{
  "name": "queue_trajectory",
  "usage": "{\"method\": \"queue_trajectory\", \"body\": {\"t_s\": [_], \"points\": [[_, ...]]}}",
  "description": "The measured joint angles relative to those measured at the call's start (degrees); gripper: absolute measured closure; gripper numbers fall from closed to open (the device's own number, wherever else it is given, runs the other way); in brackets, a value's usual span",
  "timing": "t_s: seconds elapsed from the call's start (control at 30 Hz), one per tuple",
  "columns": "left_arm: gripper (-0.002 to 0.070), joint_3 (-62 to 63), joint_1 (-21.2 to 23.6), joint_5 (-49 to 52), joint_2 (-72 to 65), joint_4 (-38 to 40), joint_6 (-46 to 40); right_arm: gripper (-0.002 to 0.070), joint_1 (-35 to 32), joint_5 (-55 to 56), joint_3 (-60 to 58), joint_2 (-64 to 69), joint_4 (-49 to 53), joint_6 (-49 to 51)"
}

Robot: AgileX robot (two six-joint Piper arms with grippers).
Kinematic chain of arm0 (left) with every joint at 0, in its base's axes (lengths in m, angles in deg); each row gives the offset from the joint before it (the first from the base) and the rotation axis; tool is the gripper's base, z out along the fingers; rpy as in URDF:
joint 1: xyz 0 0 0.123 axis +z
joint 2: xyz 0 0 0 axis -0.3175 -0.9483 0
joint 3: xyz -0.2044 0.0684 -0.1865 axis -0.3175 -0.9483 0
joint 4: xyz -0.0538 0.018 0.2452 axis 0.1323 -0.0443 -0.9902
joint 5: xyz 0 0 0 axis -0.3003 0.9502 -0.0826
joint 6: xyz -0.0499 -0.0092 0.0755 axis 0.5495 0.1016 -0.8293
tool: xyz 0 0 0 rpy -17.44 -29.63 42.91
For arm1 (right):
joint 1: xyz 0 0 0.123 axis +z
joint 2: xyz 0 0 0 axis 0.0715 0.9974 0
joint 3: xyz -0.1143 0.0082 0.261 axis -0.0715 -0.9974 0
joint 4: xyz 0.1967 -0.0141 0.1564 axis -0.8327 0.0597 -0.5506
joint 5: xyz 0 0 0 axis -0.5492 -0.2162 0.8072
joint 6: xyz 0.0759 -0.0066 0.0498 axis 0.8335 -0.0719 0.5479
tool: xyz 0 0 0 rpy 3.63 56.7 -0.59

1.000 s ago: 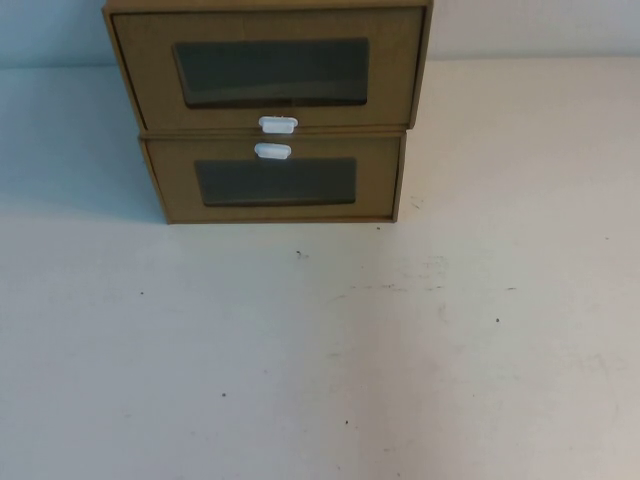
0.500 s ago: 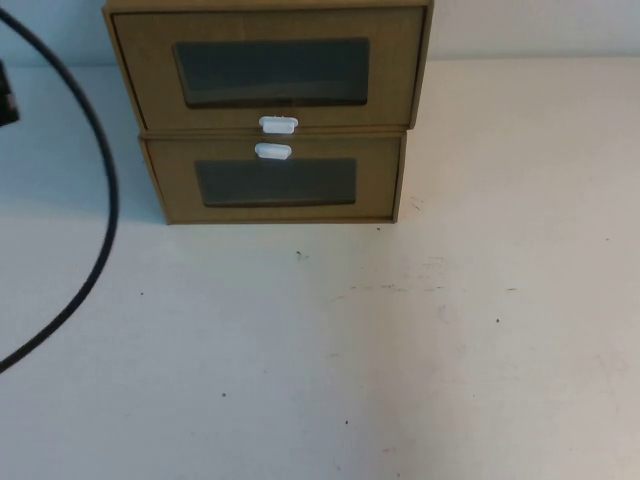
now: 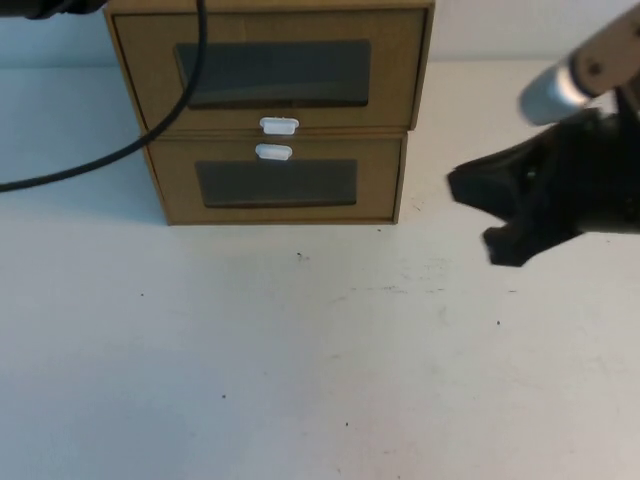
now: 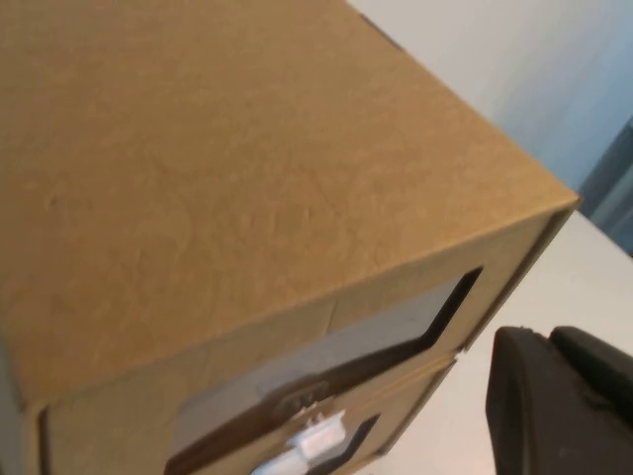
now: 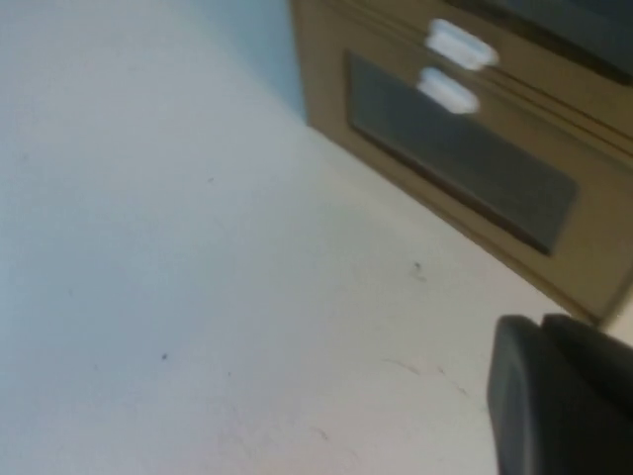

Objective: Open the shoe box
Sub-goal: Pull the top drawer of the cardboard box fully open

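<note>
Two brown cardboard shoe boxes are stacked at the back of the table, the upper box [image 3: 395,70] on the lower box [image 3: 380,180]. Each front has a dark window and a white pull tab, the upper tab [image 3: 279,126] just above the lower tab [image 3: 273,152]. My right gripper [image 3: 478,218] hovers to the right of the lower box, apart from it, its fingers [image 5: 554,396] shut and empty. My left gripper [image 4: 559,396] is above the upper box's top [image 4: 227,168], shut with nothing in it. Only a bit of the left arm [image 3: 50,8] shows in the high view.
A black cable [image 3: 195,80] from the left arm hangs across the upper box's front left and trails off to the left. The white table [image 3: 300,350] spreads in front of the boxes with small dark specks on it.
My right gripper has come into the high view from the right, near the lower box. The left arm's cable has swung from the left edge to in front of the boxes.
</note>
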Motion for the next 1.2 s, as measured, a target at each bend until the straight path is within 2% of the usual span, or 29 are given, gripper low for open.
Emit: {"method": "queue_trajectory", "body": {"t_s": [0.1, 0.2, 0.3, 0.4, 0.53, 0.67, 0.77, 0.9, 1.0, 1.2], "points": [[0.0678, 3.3, 0.0, 1.6, -3.3, 2.0, 0.0, 0.0689, 4.7, -0.4, 5.2, 6.6, 1.4, -6.4], [0.0679, 4.7, 0.0, 2.7, -5.5, 3.3, -0.1, 0.0689, 8.2, -1.0, 12.1, 14.3, 7.7, -8.6], [0.0679, 4.9, 0.0, 3.3, -6.3, 3.5, -0.1, 0.0689, 11.6, -2.5, 19.2, 20.8, 17.7, -9.0], [0.0678, 4.9, 0.0, 3.5, -6.4, 2.6, -0.1, 0.0689, 15.1, -3.9, 24.9, 25.6, 32.8, -6.5], [0.0678, 5.0, 0.0, 3.5, -6.4, 2.3, -0.1, 0.0689, 21.0, -4.7, 28.0, 28.7, 61.3, 6.8], [0.0678, 4.9, 0.0, 3.7, -6.4, 2.3, -0.1, 0.0689, 27.3, -4.8, 28.2, 29.7, 81.0, 22.1], [0.0678, 4.9, 0.0, 4.2, -6.4, 2.2, -0.1, 0.0689, 31.6, -4.7, 27.9, 30.6, 95.7, 37.3], [0.0679, 4.9, 0.0, 6.5, -6.4, 2.1, -0.1, 0.0689, 34.0, -5.4, 25.8, 34.0, 124.7, 57.4], [0.0679, 4.9, 0.0, 8.0, -6.4, 1.9, -0.1, 0.0689, 34.0, -5.7, 24.7, 37.0, 131.4, 65.2], [0.0678, 4.9, 0.0, 8.6, -6.5, 1.6, -0.1, 0.0689, 34.6, -10.7, 24.0, 41.9, 133.7, 71.5]]}}
